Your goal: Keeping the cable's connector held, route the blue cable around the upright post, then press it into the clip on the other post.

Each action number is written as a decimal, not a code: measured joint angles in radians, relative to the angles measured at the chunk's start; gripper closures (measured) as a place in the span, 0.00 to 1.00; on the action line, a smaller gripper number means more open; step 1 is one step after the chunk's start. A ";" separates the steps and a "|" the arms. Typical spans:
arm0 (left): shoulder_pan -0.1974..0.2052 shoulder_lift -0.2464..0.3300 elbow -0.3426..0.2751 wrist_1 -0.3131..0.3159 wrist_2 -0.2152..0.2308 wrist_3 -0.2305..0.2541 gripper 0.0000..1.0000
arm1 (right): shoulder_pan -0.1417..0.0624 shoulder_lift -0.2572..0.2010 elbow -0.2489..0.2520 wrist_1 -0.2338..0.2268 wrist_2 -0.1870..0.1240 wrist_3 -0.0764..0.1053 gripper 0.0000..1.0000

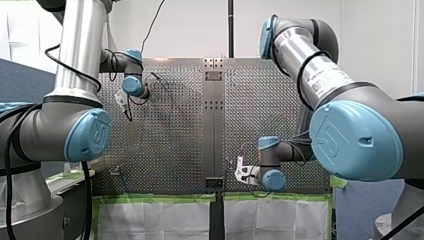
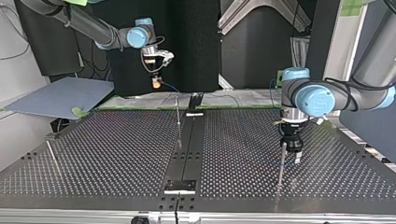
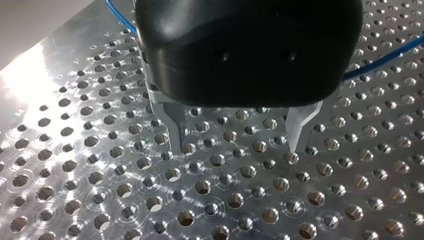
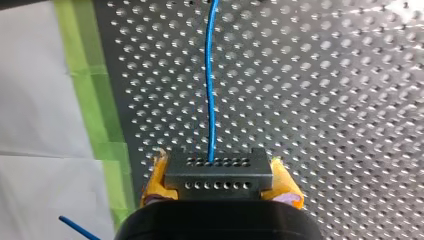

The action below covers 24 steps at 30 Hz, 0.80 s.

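While the front view is largely blocked by the arms' big joints, it places the left gripper (image 1: pixel 122 99) over the far left part of the perforated metal table (image 1: pixel 175 150) and the right gripper (image 1: pixel 240 171) by the table's near edge, just right of its centre strip; neither's jaws can be read there

From the top view, the right gripper hangs raised at the table's far edge, near a thin upright metal post (image 2: pixel 178 116) on the centre strip. The left gripper stands low at the view's right, just beside a second thin upright post (image 2: pixel 282 163). No clip can be made out on either post

At the left wrist, the metal fingers (image 3: pixel 175 125) are spread with nothing between them, tips close over the holes. A thin blue cable (image 3: pixel 385 57) passes behind the gripper body, outside the jaws

At the right wrist, the yellow pads (image 4: pixel 287 185) are pressed onto a dark grey block connector with rows of holes (image 4: pixel 218 175), and the cable runs from it away across the table

Judging from this, the connector hold is in place, the wrap around a post cannot be confirmed, and the seating in the clip looks yet to be done
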 joint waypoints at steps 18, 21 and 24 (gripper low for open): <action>-0.004 0.000 0.000 0.000 -0.001 0.001 0.00 | -0.017 -0.154 0.043 -0.051 0.000 -0.031 1.00; -0.005 0.000 0.000 0.000 -0.001 0.001 0.00 | -0.018 -0.166 0.043 -0.052 0.003 -0.033 1.00; -0.006 0.000 0.000 0.000 -0.002 0.001 0.00 | -0.018 -0.166 0.044 -0.045 0.013 -0.043 1.00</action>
